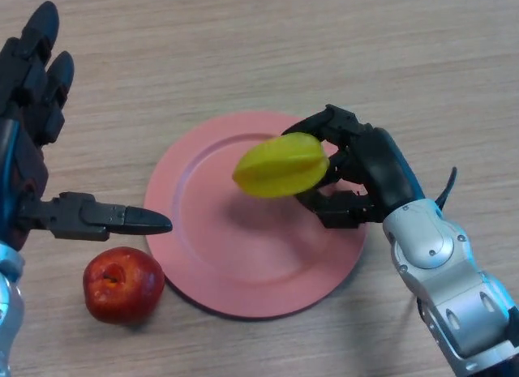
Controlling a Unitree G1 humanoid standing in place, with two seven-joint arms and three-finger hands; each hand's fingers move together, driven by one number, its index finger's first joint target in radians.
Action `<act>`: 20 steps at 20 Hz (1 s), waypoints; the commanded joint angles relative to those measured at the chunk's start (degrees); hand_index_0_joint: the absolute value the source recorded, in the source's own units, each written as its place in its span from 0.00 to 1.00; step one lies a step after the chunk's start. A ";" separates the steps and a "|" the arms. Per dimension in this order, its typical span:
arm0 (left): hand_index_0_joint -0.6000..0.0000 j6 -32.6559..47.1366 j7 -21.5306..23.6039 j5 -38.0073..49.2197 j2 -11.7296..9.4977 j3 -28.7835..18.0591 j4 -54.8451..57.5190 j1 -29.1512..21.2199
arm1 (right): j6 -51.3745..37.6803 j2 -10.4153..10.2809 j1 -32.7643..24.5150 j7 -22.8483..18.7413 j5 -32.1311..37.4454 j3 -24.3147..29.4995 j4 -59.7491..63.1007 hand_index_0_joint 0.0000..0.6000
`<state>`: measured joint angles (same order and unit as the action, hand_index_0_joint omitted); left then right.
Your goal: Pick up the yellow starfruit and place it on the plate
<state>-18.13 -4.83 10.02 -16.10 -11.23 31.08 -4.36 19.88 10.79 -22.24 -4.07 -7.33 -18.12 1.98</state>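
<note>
Placing step: right hand (pixel 357 170) pinches the starfruit (pixel 281 164) above the plate (pixel 203 255); next, lower and release. Left hand (pixel 36 109) spread, idle.

Right hand (pixel 369 170) enters from lower right, fingers (pixel 328 124) curled round yellow starfruit (pixel 282 164). Starfruit held over pink plate (pixel 219 263), right of plate's centre; whether it touches plate cannot be told. Plate flat on wooden tabletop (pixel 324 44). Left hand (pixel 32 109) at left edge, fingers (pixel 40 44) straight, pointing far; thumb reaches right toward plate's left rim. Red apple (pixel 123 284) on tabletop, just beside plate's near-left rim, below thumb.
</note>
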 commanded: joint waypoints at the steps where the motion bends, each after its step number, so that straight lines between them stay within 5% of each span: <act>1: 1.00 8.58 0.68 0.62 -2.31 -4.53 3.57 -1.08 | -3.28 0.10 -3.75 -2.88 2.83 2.02 -4.66 0.08; 2: 1.00 9.33 0.68 0.40 -2.26 -4.73 3.58 -0.81 | -2.47 0.10 -3.92 -2.79 3.53 2.18 -5.38 0.00; 6: 1.00 9.76 0.51 -0.17 -1.92 -4.96 4.29 0.41 | -1.75 0.10 -3.75 -0.72 3.24 3.38 -7.53 0.00; 13: 1.00 7.86 1.27 -1.07 -1.76 -3.04 5.19 -1.60 | 3.41 0.31 -0.73 7.66 2.10 16.15 -20.16 0.00; 20: 1.00 4.92 1.35 -0.27 -2.24 -1.11 4.91 -4.26 | 1.58 4.67 5.87 7.38 13.97 23.10 -34.56 0.00</act>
<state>-19.05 -4.77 9.83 -16.23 -10.20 33.06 -6.50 29.55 13.90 -14.17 4.27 5.19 2.40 -30.23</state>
